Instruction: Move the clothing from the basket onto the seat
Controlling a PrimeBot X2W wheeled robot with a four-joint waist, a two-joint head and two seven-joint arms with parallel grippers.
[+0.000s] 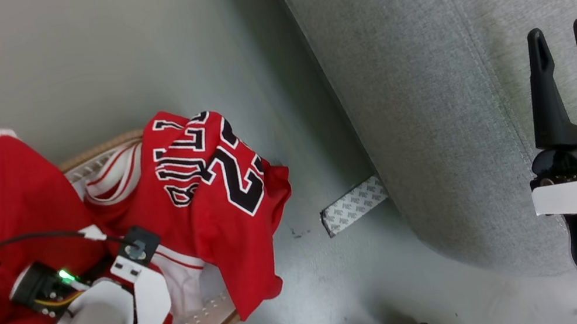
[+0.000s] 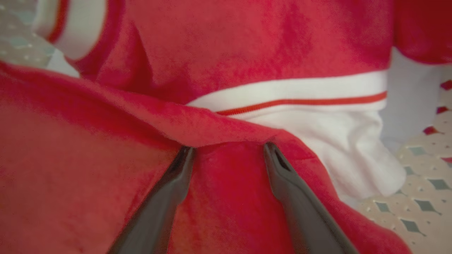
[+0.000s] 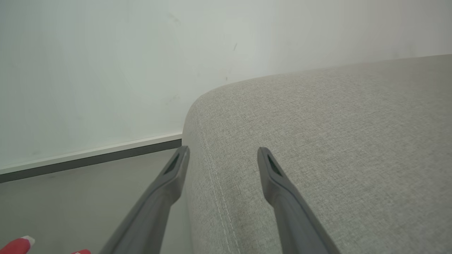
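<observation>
The clothing (image 1: 97,219) sits heaped in the basket, none of it on the seat yet, so you are at the very start of the first pick.

The large grey woven-fabric seat (image 1: 456,67) with rounded edges stands to the right. Its top is bare, and its near corner lies close to the basket across a gap of grey floor (image 1: 66,47).

The cream-white perforated plastic laundry basket (image 1: 102,150) with the brown rim band is nearly buried. The red garment with white trim bands (image 1: 5,206) spills over its left and far rim. The red jersey with black-and-white BULLS lettering (image 1: 223,197) drapes over the right rim, its hem hanging outside the basket.

Your left gripper (image 2: 229,151) is down in the pile with its jaws spread, tips pressed against a fold of red cloth and pinching nothing. Your right gripper (image 1: 557,28) hovers over the seat's near edge, jaws spread and empty.

What could go wrong, as I judge it:
- Closing on that shallow fold may catch only a thin layer, and the slick fabric could slip out on the lift.
- The two garments overlap, so one may drag the other and drop it on the floor.
- Cloth snagging the rim could tip the light basket.
- The overhanging jersey may slide off if the pile shifts.
</observation>
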